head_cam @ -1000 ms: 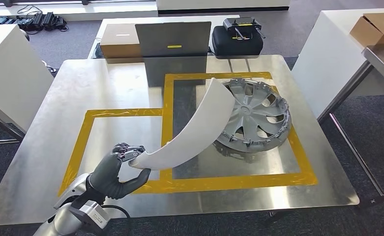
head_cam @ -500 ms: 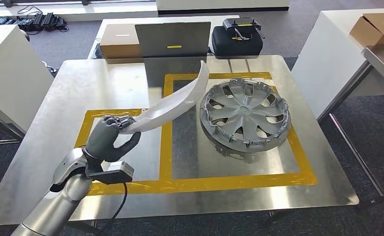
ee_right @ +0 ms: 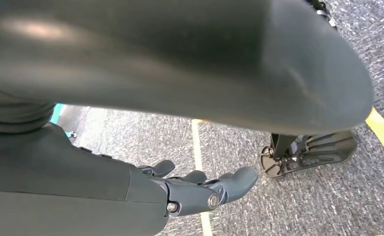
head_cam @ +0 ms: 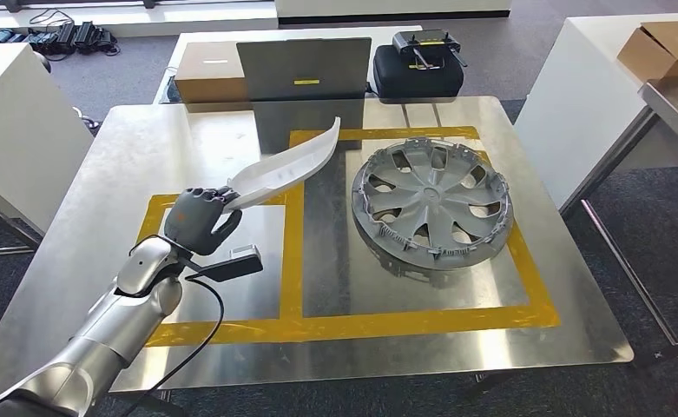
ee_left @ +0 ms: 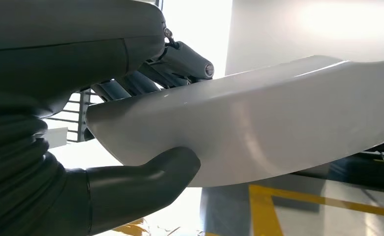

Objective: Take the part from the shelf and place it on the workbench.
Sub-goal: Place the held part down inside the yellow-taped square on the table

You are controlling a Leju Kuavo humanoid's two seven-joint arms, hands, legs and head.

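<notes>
Workshop: taped steel workbench (head_cam: 101, 217), hubcap (head_cam: 432, 202).

hubcap (head_cam: 432, 204) on workbench (head_cam: 101, 208), laptop (head_cam: 305, 71) behind

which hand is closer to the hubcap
Left. The left hand is over the table, beside the hubcap, holding the white part. The right hand hangs open over the carpet floor.

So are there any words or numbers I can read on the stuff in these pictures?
None can be read.
Yellow label on the grey panel: too small to read.
White label on the brown box: too small to read.
Yellow mark on the cardboard box at the far right: too small to read.
White curved part in the left hand, and the hubcap: no text visible.
</notes>
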